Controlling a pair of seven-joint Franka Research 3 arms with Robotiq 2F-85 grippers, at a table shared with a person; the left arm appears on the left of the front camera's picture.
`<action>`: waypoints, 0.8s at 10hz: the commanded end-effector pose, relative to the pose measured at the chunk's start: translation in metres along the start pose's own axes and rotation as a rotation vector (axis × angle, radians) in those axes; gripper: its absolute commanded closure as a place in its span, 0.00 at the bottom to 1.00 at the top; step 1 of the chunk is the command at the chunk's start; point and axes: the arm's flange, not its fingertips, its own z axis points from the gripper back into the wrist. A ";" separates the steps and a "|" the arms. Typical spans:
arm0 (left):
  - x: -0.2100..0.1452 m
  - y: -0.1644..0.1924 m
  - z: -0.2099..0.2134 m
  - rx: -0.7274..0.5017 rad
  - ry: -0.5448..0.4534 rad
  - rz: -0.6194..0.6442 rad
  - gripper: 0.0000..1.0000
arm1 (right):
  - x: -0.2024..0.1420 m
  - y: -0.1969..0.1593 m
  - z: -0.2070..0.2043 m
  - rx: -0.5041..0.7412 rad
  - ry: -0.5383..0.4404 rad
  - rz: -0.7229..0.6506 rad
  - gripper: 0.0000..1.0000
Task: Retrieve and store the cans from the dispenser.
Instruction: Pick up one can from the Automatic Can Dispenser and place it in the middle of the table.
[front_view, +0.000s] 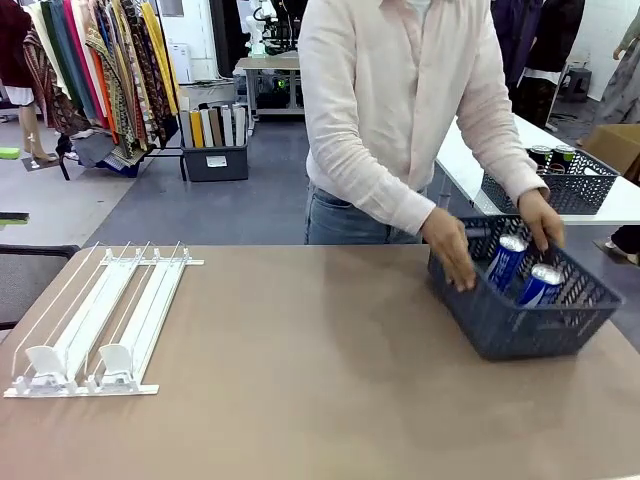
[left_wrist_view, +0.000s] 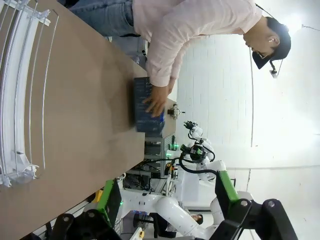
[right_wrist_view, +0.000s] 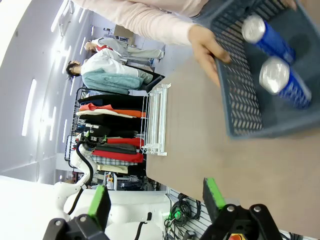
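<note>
Two blue cans lean inside a dark grey mesh basket at the table's right side. A person's hands hold the basket's rim on both sides. The white dispenser lies flat at the left with bare lanes and its pusher blocks at the front lip. In the left wrist view my left gripper is open in the air beyond the table's edge, with the dispenser close by and the basket far off. My right gripper is open too, hovering off the table edge near the basket and its blue cans.
A second dark mesh basket with cans stands on a white table behind the person. The brown tabletop stretches bare between dispenser and basket. Clothes racks and a bin stand in the background.
</note>
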 end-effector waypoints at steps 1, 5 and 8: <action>-0.001 0.000 0.001 -0.004 0.007 0.000 0.00 | 0.003 0.002 -0.002 0.030 -0.015 0.027 0.00; -0.001 0.000 0.001 -0.004 0.007 0.000 0.00 | 0.003 0.002 -0.002 0.030 -0.015 0.027 0.00; -0.001 0.000 0.001 -0.004 0.007 0.000 0.00 | 0.003 0.002 -0.002 0.030 -0.015 0.027 0.00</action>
